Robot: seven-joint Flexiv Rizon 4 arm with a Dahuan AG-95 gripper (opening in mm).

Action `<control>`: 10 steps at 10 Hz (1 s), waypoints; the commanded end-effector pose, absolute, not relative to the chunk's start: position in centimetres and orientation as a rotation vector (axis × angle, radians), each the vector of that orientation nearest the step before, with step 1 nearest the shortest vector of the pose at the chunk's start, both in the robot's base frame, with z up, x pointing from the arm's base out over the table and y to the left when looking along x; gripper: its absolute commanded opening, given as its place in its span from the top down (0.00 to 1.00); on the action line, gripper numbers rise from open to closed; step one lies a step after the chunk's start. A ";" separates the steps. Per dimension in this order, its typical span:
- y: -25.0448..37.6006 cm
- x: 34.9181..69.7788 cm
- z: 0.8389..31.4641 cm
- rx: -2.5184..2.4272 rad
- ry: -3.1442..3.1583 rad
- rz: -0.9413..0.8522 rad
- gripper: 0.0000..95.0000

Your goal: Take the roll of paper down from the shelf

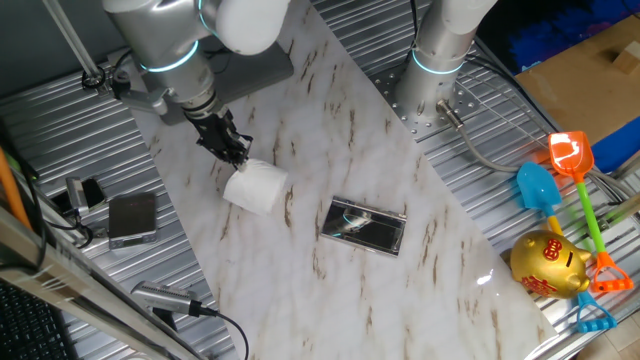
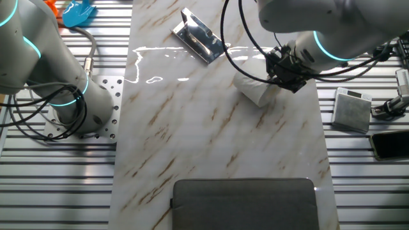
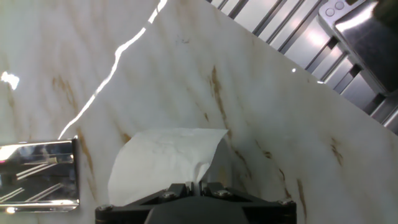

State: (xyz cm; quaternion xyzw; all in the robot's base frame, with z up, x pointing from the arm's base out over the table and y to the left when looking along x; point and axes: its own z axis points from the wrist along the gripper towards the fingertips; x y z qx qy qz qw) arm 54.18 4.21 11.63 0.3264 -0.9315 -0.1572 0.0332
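No legible writing is seen (red marks on the gold piggy bank (image 1: 548,264) are unreadable). The roll of paper (image 1: 254,187) is clamped by the pincer (image 1: 236,152) from 11 o'clock, off the shelf (image 1: 364,226).

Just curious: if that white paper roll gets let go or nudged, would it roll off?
Probably it rolls easily: the roll of paper is round and the marble table looks glossy. It likely squashes softly and weighs little. The gripper pinches its edge.
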 end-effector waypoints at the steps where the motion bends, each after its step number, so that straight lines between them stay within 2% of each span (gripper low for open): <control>1: 4.4 54.1 11.7 0.980 -2.854 -0.538 1.00; 10: 5.3 53.8 12.6 0.927 -2.823 -0.620 1.00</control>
